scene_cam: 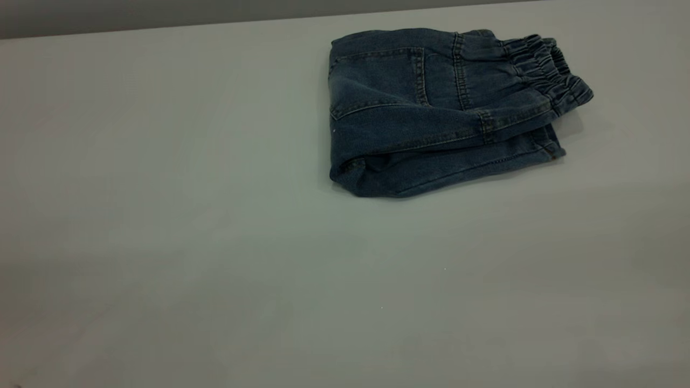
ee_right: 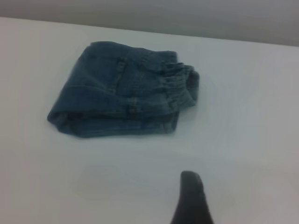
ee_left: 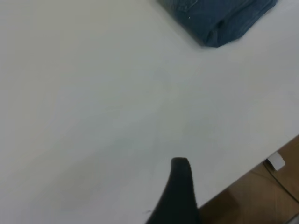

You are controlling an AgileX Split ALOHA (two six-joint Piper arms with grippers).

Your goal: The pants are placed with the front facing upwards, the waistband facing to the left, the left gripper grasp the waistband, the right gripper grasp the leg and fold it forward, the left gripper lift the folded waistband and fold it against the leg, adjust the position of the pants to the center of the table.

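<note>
Of the left gripper only one black fingertip shows, over bare table well apart from the pants, and the right gripper likewise shows a single dark fingertip nearer than the pants; neither holds anything, and how wide either stands I cannot tell. One pair of pants lies folded into a compact bundle on the table, far and to the right of its middle. Its one ruched waistband is at the right end, one back patch pocket faces up, and the fold is at the left.
</note>
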